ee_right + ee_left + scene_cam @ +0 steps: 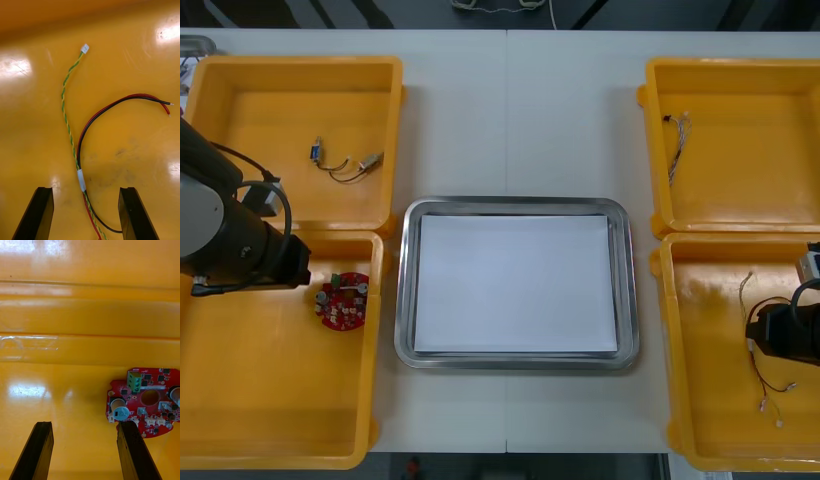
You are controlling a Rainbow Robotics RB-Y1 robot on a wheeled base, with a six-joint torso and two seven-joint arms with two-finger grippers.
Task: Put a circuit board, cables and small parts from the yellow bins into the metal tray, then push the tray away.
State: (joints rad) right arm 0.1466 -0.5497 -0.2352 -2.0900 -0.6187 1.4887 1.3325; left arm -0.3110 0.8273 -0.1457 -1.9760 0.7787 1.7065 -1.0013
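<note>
A round red circuit board (343, 300) lies in the near left yellow bin (270, 420). My left arm (250, 250) hangs over that bin just left of the board. In the left wrist view my left gripper (84, 425) is open over bare bin floor, and the board (148, 405) lies beyond the tip of one finger (129, 442). My right arm (785, 335) is over the near right bin (710, 400). My right gripper (85, 189) is open, with a green and yellow twisted cable (67, 123) and a red and black cable (112, 107) running between its fingers. The metal tray (408, 290), white inside, holds nothing.
The far left bin (240, 120) holds small parts with thin wires (345, 162). A thin cable (677, 130) lies in the far right bin (760, 190). Loose wire ends (770, 400) trail in the near right bin. Bare table runs beyond the tray.
</note>
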